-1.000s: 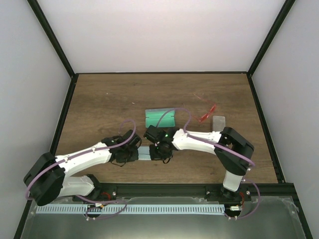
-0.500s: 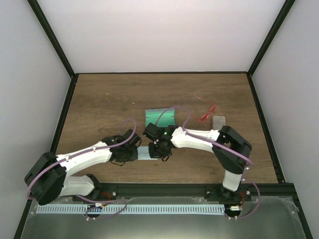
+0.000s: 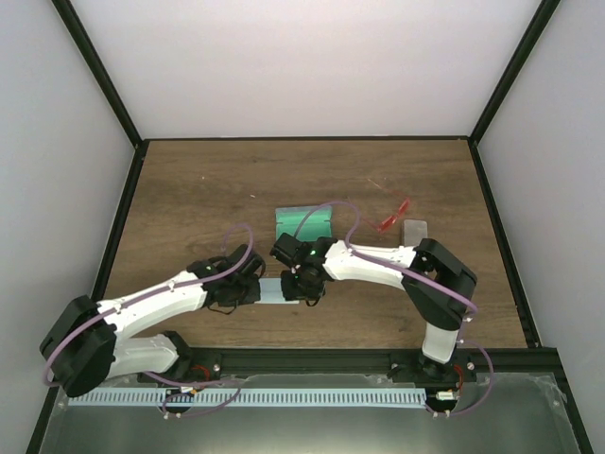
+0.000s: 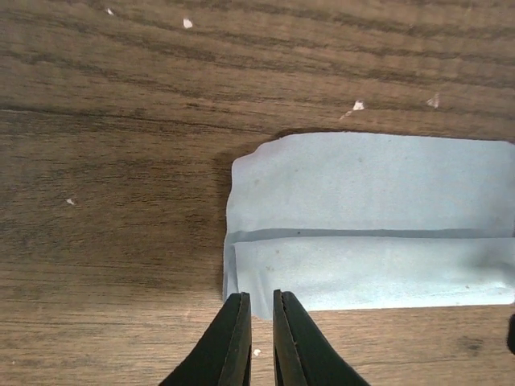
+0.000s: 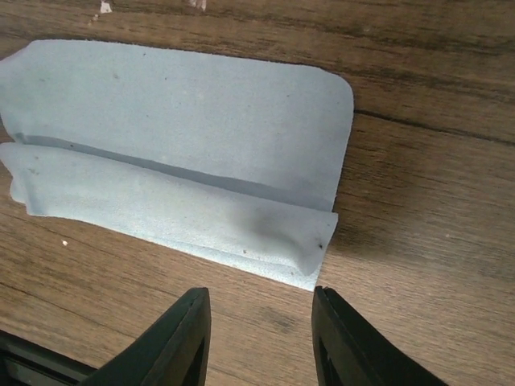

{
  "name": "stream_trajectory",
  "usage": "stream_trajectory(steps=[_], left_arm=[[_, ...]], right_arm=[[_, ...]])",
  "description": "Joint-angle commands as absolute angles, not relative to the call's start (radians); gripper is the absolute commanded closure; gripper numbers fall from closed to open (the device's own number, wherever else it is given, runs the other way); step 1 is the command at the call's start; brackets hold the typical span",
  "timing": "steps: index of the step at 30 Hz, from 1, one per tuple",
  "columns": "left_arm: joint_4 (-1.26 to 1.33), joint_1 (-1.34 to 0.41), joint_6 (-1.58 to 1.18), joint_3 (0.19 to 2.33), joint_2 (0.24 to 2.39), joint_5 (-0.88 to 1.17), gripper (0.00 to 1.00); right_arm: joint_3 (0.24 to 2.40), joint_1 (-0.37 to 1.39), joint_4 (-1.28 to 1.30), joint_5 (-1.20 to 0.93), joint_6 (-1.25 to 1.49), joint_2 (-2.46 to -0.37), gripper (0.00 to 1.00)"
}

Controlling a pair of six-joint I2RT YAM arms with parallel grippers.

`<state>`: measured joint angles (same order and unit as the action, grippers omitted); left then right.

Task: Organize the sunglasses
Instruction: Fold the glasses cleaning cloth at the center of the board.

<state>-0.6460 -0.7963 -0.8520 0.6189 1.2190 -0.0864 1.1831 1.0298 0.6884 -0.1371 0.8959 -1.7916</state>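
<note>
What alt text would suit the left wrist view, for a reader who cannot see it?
A pale blue fabric piece, its near long side folded over, lies flat on a dark wooden table. The left gripper shows at the bottom edge, its two black fingers nearly together, tips at the fabric's near left corner.

1. In the top view, the light on me is even and diffuse. The white walls (image 3: 312,66) read bright, almost washed out.
2. The counter (image 3: 217,180) is mid-toned, without glare, and my arms cast only soft, faint shadows on it.
3. In my left wrist view, the pale cloth (image 4: 362,225) throws a dark shadow along its left edge. The wood grain is sharp, but my left tool (image 4: 259,301) looks slightly soft.
4. In my right wrist view, a shadow lies right of the fold, and my right tool (image 5: 259,293) shows a dull sheen.
</note>
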Motion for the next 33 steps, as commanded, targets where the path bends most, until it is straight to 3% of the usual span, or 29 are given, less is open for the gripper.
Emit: stream_trajectory(steps=[1,13,24,33], left_arm=[[-0.656,-0.790,-0.868,0.600,1.165,-0.096,0.88],[-0.598,-0.711,-0.893,0.515,1.085,0.039,0.85],[-0.542,-0.701,-0.867,0.492,1.165,0.013,0.69],[-0.517,-0.695,-0.845,0.497,1.222,-0.009,0.66]], right_arm=[[1.212,1.029,0.662,-0.165,0.920,-1.759,0.63],[1.289,1.067,0.692,-0.119,0.915,-1.826,0.68],[1.215,1.036,0.707,-0.081,0.933,-1.794,0.60],[1.196,1.027,0.700,-0.083,0.931,-1.797,0.59]])
